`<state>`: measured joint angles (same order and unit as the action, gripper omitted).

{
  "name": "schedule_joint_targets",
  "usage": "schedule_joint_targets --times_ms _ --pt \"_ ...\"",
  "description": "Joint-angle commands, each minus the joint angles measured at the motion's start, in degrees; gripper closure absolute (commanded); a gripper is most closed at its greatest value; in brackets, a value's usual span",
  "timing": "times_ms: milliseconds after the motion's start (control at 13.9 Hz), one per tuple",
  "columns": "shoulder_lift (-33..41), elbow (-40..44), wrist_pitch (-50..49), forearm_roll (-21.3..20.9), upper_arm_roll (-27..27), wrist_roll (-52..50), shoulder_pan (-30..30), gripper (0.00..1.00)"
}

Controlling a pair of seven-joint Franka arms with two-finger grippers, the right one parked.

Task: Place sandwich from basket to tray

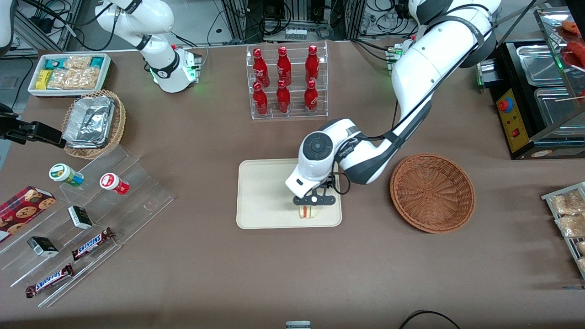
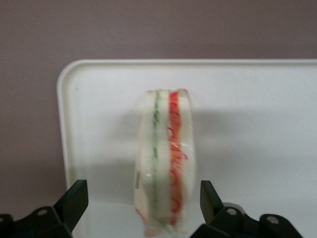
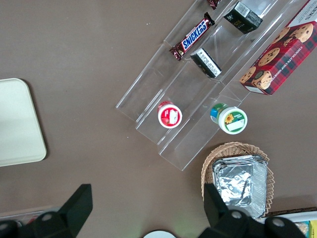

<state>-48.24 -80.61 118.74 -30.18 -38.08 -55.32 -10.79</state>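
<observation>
Sandwich [image 2: 166,168] on tray [image 2: 252,99] corner, end effector [image 2: 143,208] open.

Gripper [image 1: 309,204] is low over the tray [image 1: 265,194], at the tray's corner nearest the front camera and the basket [image 1: 432,192]. Sandwich [image 1: 308,211] stands on edge on the tray directly under the gripper, red and green filling layers visible. Basket sits on the table beside the tray, toward the working arm's end, apart from it.
</observation>
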Motion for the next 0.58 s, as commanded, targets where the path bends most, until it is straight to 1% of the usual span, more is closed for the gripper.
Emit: schedule_joint_targets --times_ms 0,144,288,360,432,504 --pt "3.6 0.6 -3.9 0.6 -0.9 -0.3 3.3 0.0" --pt "7.0 0.7 -4.3 4.9 -0.5 -0.3 5.1 0.0" --pt "9.7 0.6 -6.3 7.1 -0.9 -0.2 8.8 0.0" --pt "11.1 0.7 -7.3 8.8 -0.9 -0.1 10.2 0.0" --pt "12.6 0.6 -7.5 10.7 -0.8 0.5 12.2 0.0" --pt "13.7 0.5 -7.8 12.6 -0.9 3.7 14.9 0.0"
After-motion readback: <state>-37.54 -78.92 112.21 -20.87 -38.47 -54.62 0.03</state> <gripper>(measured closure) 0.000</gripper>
